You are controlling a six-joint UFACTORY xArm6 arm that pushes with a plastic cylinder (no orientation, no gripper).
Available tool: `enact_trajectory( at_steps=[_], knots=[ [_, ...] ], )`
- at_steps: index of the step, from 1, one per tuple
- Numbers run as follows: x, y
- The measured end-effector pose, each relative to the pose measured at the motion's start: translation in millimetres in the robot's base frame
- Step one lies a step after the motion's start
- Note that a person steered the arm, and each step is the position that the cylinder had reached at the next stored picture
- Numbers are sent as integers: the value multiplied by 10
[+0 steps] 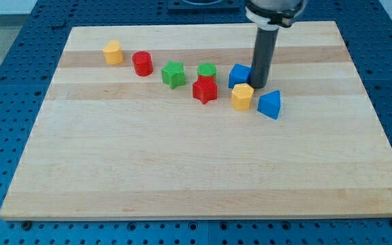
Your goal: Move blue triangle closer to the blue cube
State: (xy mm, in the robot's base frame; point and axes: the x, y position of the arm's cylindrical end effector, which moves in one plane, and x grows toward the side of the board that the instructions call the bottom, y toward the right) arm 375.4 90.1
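My tip (259, 86) has no jaws to open or close; it stands on the pale wooden counter (182, 170), touching the blue cube's (239, 75) right side. The blue triangle block (269, 105) lies just below-right of the tip, beside a yellow hexagonal block (242, 96).

No readable text or labels anywhere.
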Motion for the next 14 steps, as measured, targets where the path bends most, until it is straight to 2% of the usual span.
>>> enact_trajectory(
  at_steps=[1,3,5,6,7,9,14],
  knots=[
    [0,-157],
    [125,449],
    [1001,680],
    [1099,605],
    [903,508],
    [848,101],
    [251,246]
  ],
)
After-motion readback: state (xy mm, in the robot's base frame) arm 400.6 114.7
